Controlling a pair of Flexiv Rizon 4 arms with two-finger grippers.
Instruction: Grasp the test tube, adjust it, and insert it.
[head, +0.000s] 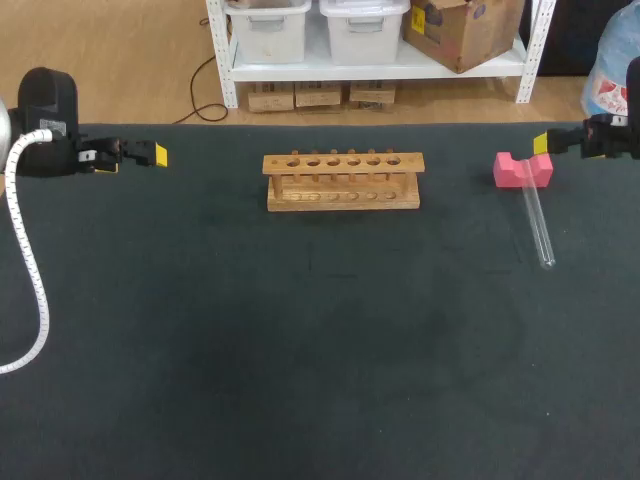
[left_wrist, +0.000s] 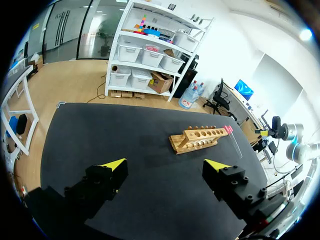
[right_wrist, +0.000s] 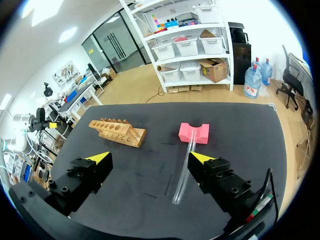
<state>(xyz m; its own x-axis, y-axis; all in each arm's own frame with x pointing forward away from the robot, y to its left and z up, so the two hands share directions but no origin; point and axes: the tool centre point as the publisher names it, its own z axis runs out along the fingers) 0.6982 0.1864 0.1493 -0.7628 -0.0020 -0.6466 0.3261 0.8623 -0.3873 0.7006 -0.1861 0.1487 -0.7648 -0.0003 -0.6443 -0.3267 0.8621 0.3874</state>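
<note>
The clear glass test tube (head: 538, 222) lies at the right side of the dark table (head: 320, 380), one end propped on the pink notched foam block (head: 523, 170), well apart from the six-hole wooden rack (head: 343, 180) at centre. The left gripper (left_wrist: 165, 165) and right gripper (right_wrist: 150, 157) hang empty, fingers spread wide. The smooth round glass may roll off the block or slip if pinched off-centre, and a tilted hold would likely miss a rack hole.

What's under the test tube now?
One end of the test tube rests in the notch of the pink block; the other lies on the table. Nothing else shows beneath.
</note>
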